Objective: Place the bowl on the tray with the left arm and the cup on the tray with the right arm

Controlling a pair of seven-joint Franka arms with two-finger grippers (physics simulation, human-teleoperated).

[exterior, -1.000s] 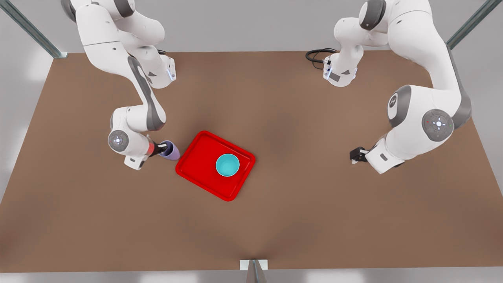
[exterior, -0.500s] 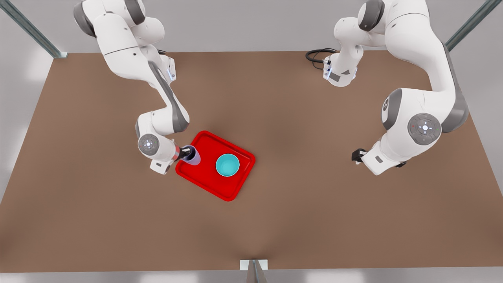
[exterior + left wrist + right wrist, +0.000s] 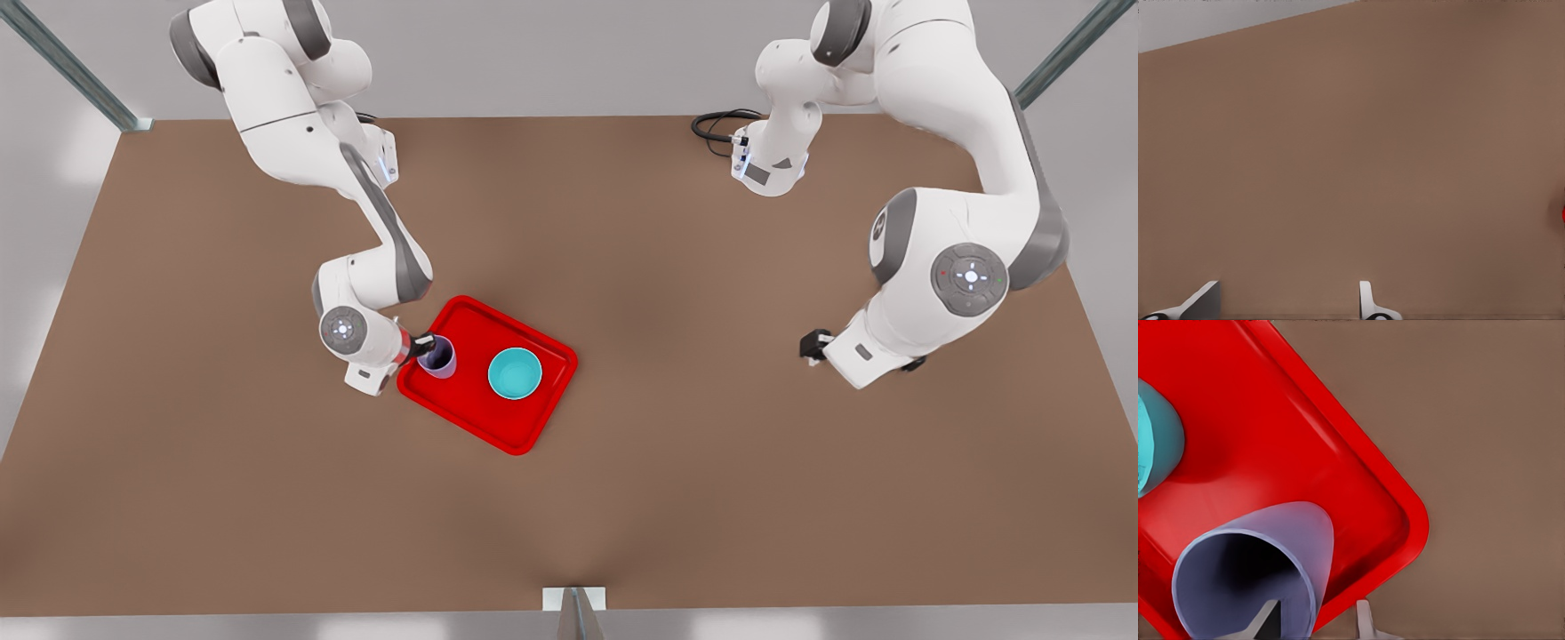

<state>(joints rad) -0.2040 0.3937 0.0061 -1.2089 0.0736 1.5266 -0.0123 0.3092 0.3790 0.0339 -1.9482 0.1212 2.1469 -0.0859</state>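
Note:
The lavender cup [image 3: 437, 357] stands upright on the red tray [image 3: 462, 409], in the corner toward the front view's left. My right gripper [image 3: 425, 346] is at the cup's rim. In the right wrist view the right gripper [image 3: 1317, 621] is open: one finger is inside the cup [image 3: 1255, 567] and one outside, with gaps to the wall on both sides. The teal bowl [image 3: 515, 373] sits near the middle of the tray [image 3: 1305, 420], and the bowl [image 3: 1155, 443] lies just beyond the cup. My left gripper [image 3: 809, 345] waits open over bare table at the front view's right, seen as the left gripper [image 3: 1286, 305].
The brown table [image 3: 676, 498] spreads widely around the tray. A black cable [image 3: 716, 124] coils by the arm base at the back. Metal frame posts stand at the far corners and the front edge's middle.
My right arm carried the cup from beside the tray onto its corner and set it upright; its fingers now stand off the cup wall. The left arm shifted only slightly.

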